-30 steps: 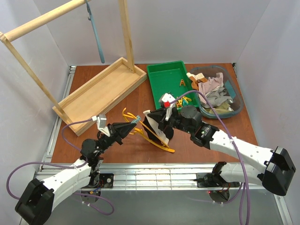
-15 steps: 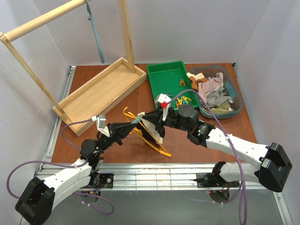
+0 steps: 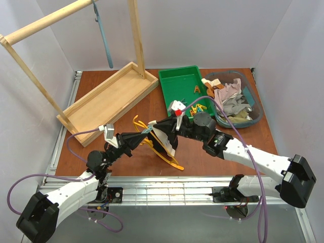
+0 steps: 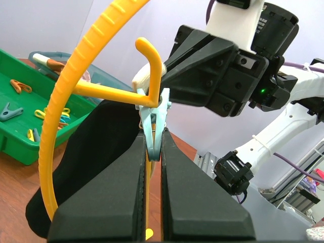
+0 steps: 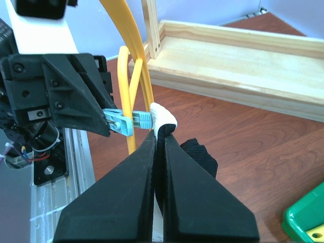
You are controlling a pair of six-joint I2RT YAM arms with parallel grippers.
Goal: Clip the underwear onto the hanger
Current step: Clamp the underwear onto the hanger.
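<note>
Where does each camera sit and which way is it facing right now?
Top external: above and behind the bases, looking down on the table; both arms show, left hand and right hand tip to tip at the hanger.
Left wrist: on the left arm, facing the right arm along its own shut fingers, which grip a blue clip.
Right wrist: on the right arm, facing the left arm along its own shut fingers, which pinch the underwear.
Both wrist views share clip, hanger and underwear.

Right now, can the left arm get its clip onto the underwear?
Probably yes: the blue clip in the left gripper touches the waistband of the underwear, which the right gripper holds beside the hanger; nothing lies between.
</note>
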